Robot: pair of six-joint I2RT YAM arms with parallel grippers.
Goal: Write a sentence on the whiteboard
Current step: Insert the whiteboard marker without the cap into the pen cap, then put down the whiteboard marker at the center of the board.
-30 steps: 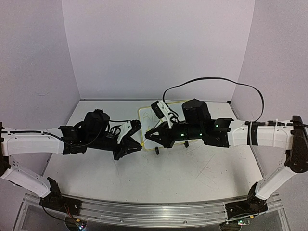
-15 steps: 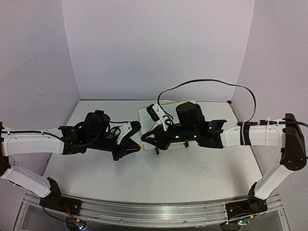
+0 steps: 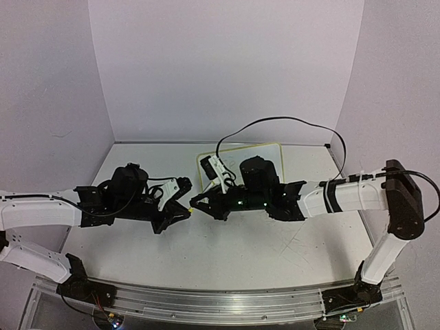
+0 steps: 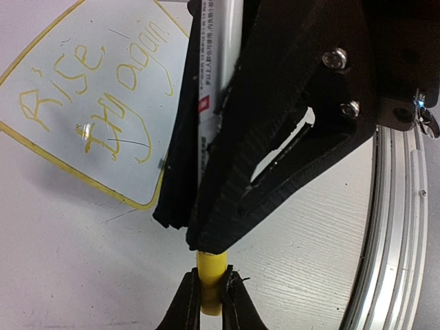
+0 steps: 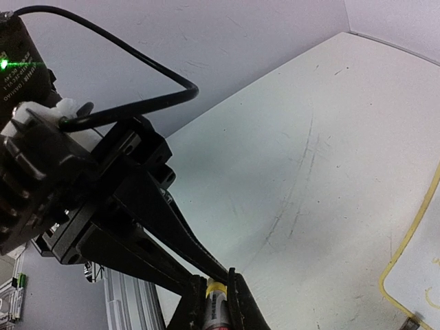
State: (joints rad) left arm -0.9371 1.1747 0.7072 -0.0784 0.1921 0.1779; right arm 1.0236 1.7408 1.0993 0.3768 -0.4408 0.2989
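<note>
The right gripper (image 5: 212,306) has swung off the whiteboard (image 3: 268,155) to just past its front left corner, leaving the yellow writing uncovered. Its jaws pinch the marker (image 4: 220,48) by the barrel. The left gripper (image 4: 211,294) meets it there, jaws pinching the yellow cap (image 4: 211,271) at the marker's end. The whiteboard lies flat on the desk (image 3: 240,254), behind both grippers. The sentence looks finished, and this is probably the capping step.

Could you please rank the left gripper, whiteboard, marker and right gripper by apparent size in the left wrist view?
1. left gripper, inflated by nearness to the lens.
2. whiteboard, partly cut off.
3. marker, mostly hidden.
4. right gripper, only fingertips showing; close to the marker, so that order is unsure.
</note>
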